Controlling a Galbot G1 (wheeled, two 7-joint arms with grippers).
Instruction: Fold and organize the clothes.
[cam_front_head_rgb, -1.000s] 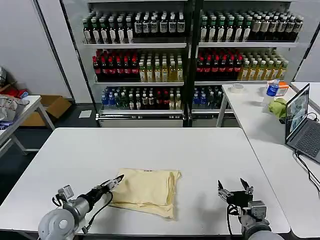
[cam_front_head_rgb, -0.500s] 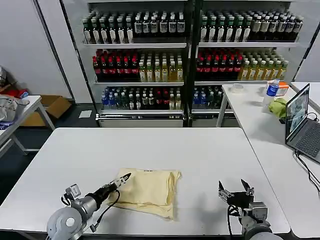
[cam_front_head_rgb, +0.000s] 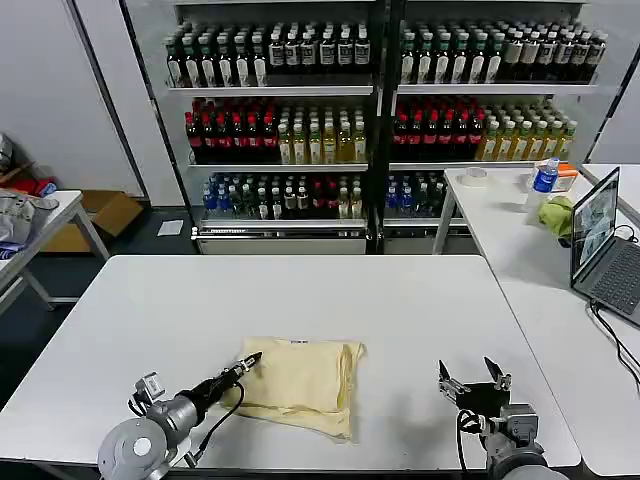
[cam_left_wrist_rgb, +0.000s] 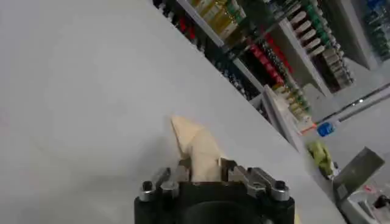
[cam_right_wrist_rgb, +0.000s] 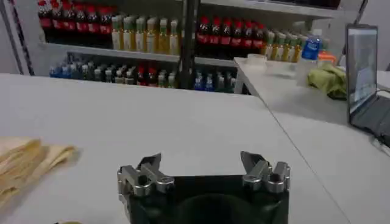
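Note:
The clothes (cam_front_head_rgb: 305, 385) are one pale cream-yellow garment, folded and wrinkly, lying on the white table (cam_front_head_rgb: 300, 290) near its front edge. A small dark label (cam_front_head_rgb: 297, 342) marks its far edge. My left gripper (cam_front_head_rgb: 250, 360) is at the garment's left edge, shut on a raised fold of the fabric. In the left wrist view the cream cloth (cam_left_wrist_rgb: 198, 146) runs up from between the fingers of the left gripper (cam_left_wrist_rgb: 204, 167). My right gripper (cam_front_head_rgb: 473, 377) rests low at the front right, open and holding nothing. The right wrist view shows the right gripper (cam_right_wrist_rgb: 201, 161) and the garment (cam_right_wrist_rgb: 24, 158) lying apart from it.
A side table (cam_front_head_rgb: 510, 215) at the right carries a laptop (cam_front_head_rgb: 600, 235), a green cloth (cam_front_head_rgb: 555, 215) and a blue-capped bottle (cam_front_head_rgb: 543, 178). Shelves of bottles (cam_front_head_rgb: 380, 110) stand behind. A grey-white bundle (cam_front_head_rgb: 15, 215) lies on another table at the far left.
My left gripper has shifted a little to the right, and has shut on the garment's left edge. The right gripper has barely moved.

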